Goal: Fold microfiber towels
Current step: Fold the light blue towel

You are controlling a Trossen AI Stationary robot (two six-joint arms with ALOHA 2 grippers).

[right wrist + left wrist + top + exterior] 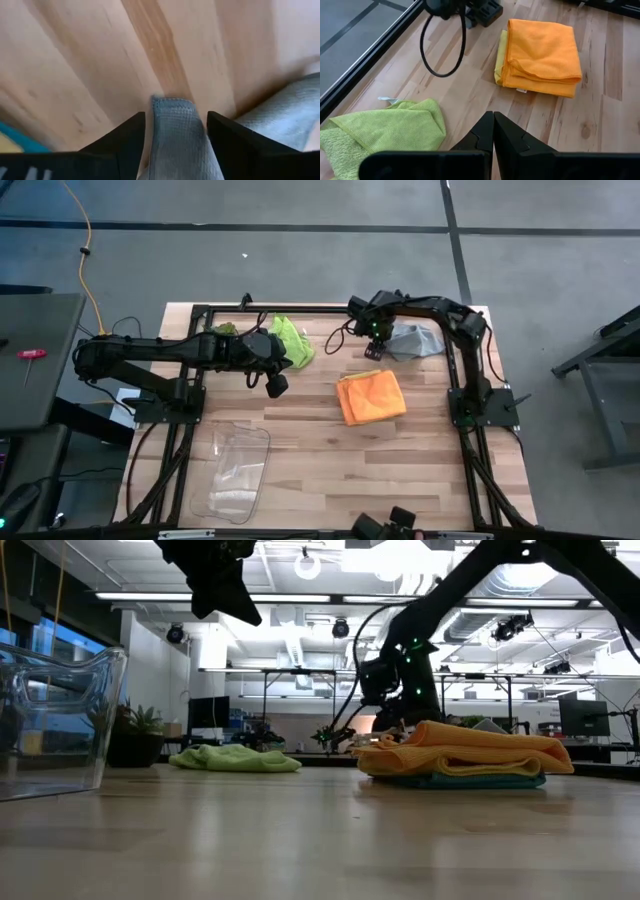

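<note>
Five towels are lying on the desk: lime green towel alone, orange towel topping a stack over yellow towel and teal towel, while the right gripper, jaws parted, is straddling a corner of the grey towel and the left gripper, jaws closed and empty, is hovering.

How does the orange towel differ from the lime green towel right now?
The orange towel is folded into a neat flat rectangle; the lime green towel lies crumpled and unfolded. The orange one sits on top of a stack, with yellow and teal edges showing beneath it; the green one lies alone on the table. The orange is mid-table; the green is near the far edge. Both are untouched by either end effector.
</note>
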